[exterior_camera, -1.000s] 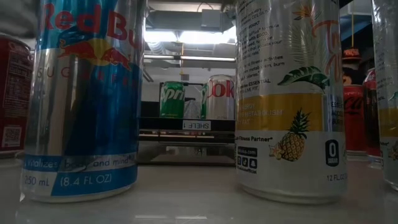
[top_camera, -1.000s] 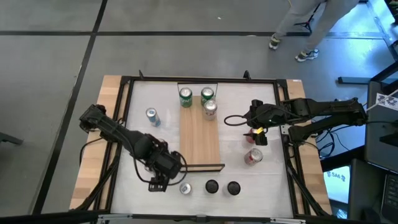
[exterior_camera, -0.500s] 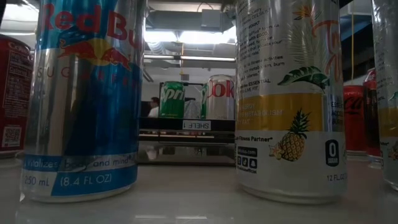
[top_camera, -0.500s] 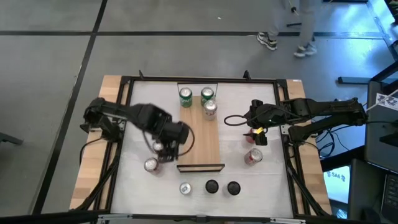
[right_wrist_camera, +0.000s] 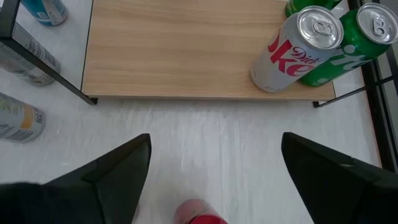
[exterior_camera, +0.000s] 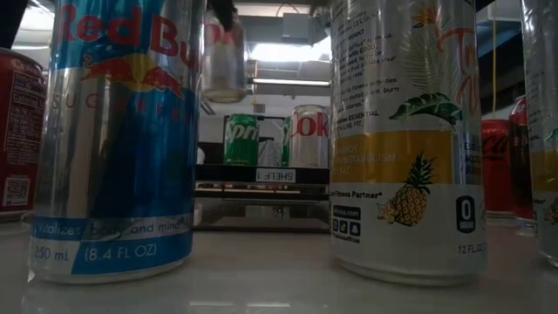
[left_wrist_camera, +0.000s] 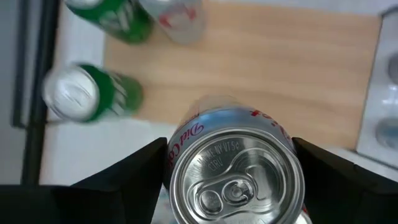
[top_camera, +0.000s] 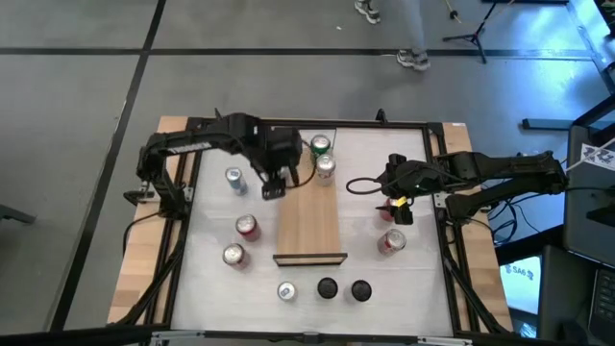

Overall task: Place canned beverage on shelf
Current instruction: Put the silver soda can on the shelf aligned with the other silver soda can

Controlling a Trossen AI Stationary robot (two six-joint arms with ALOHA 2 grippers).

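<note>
The shelf (top_camera: 309,216) is a light-wood plank raised on a black frame above the middle of the white table. At its far end stand a green can (top_camera: 320,146) and a silver Diet Coke can (top_camera: 326,167); another green can (left_wrist_camera: 93,99) stands beside them. My left gripper (top_camera: 274,181) hovers over the shelf's left edge near that far end, shut on a silver Diet Coke can (left_wrist_camera: 236,168), which the low view shows high up (exterior_camera: 224,61). My right gripper (right_wrist_camera: 211,180) waits open, right of the shelf, above a red can (right_wrist_camera: 199,214). My left gripper pinches the silver can between its two fingers, one on each side of the can's upper wall (left_wrist_camera: 177,155). The fingers (left_wrist_camera: 140,177) come from above, pointing steeply down. The can hangs upright, top up, lifted clear of shelf and table.
Left of the shelf stand a blue can (top_camera: 235,180) and two more cans (top_camera: 248,226), (top_camera: 233,255). Three cans (top_camera: 327,287) line the near edge, two of them large in the low view (exterior_camera: 118,139). Two cans (top_camera: 391,242) stand right of the shelf. A black frame (top_camera: 197,130) rims the table.
My left gripper has swung from the table's near left toward the far edge and a little right, rising slightly and turning, and now hangs over the shelf's far left. The silver can has travelled with it, lifted clear, and has come into the low view.
</note>
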